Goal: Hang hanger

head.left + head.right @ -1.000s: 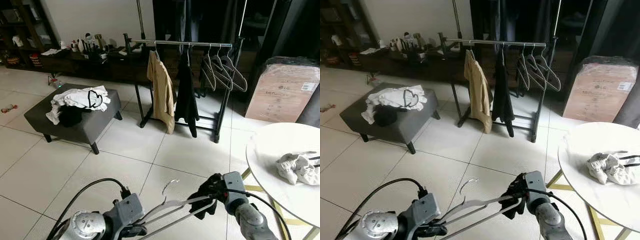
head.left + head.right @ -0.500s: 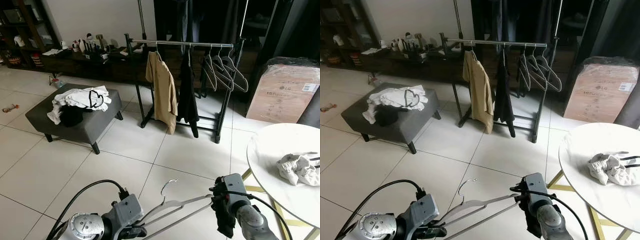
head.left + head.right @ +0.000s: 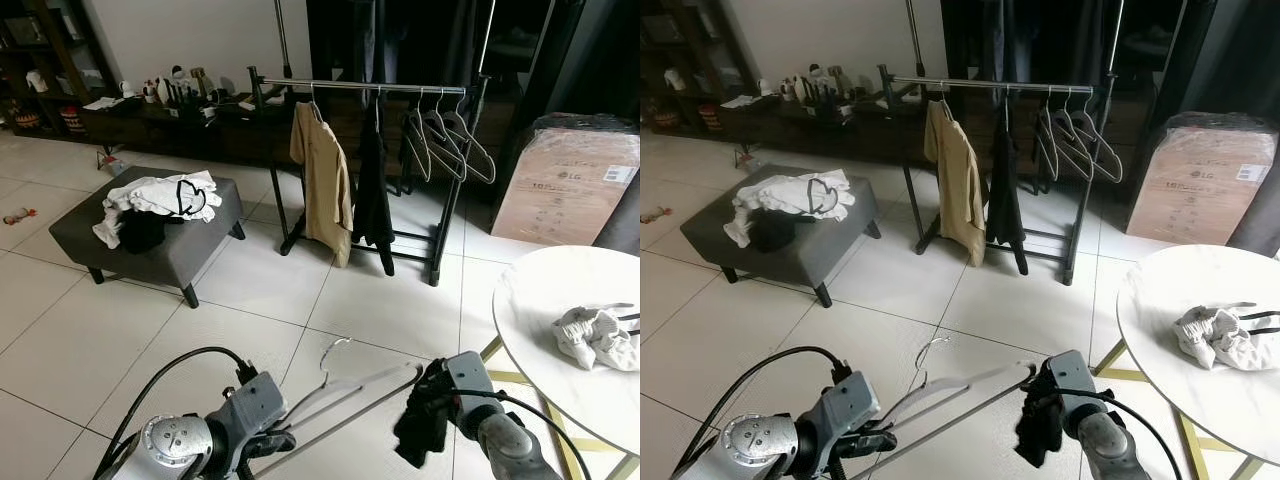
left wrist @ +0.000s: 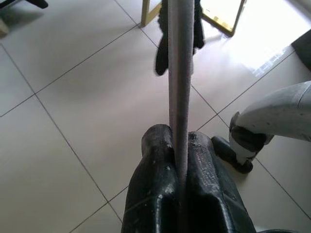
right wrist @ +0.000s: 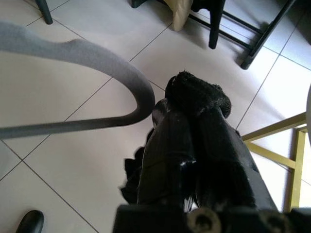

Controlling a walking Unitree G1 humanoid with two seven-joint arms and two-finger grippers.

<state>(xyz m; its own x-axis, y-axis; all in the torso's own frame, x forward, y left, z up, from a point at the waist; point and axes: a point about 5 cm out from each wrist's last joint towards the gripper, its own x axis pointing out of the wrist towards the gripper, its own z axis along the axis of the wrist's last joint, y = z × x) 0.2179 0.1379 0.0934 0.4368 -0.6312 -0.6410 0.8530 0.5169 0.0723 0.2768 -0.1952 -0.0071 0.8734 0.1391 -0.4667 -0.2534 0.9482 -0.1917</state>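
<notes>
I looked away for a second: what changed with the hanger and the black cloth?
The right gripper, shut on the black cloth, has drawn it off the grey hanger's end; the cloth now hangs beside it. The left gripper stays clamped on the hanger. The clothes rack is unchanged.

Soft, even daylight on pale floor tiles (image 3: 250, 300), dim dark recess behind the clothes rack (image 3: 370, 90), bright glare patch on tiles in left wrist view, faint shadows, close hanger (image 4: 180, 73) blurred, slight wide-angle bending at edges
</notes>
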